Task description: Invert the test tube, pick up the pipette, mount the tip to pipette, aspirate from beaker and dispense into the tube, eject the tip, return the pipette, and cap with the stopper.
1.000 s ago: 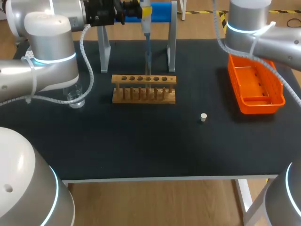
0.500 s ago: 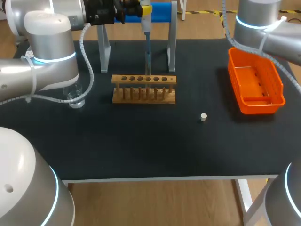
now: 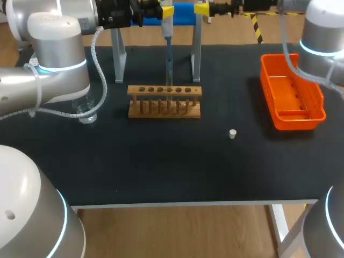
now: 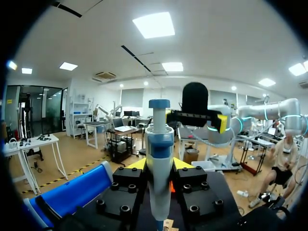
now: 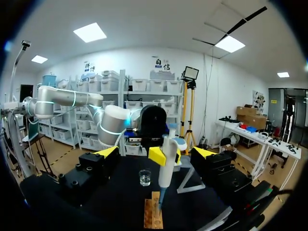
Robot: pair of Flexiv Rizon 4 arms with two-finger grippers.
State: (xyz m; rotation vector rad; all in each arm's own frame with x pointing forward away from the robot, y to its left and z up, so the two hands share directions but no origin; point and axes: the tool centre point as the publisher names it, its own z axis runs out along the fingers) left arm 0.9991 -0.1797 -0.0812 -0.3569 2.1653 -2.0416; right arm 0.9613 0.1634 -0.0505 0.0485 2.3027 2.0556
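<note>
pipette (image 3: pixel 167 27) stands upright at the upper middle of the frame, pinched between the fingers of the left gripper (image 3: pixel 164 9), its tip down at the wooden rack (image 3: pixel 164 101). right gripper (image 3: pixel 202 8) is just right of it, fingers spread wide. stopper (image 3: pixel 232 134) lies on the table (image 3: pixel 161 166), right of centre.
</note>
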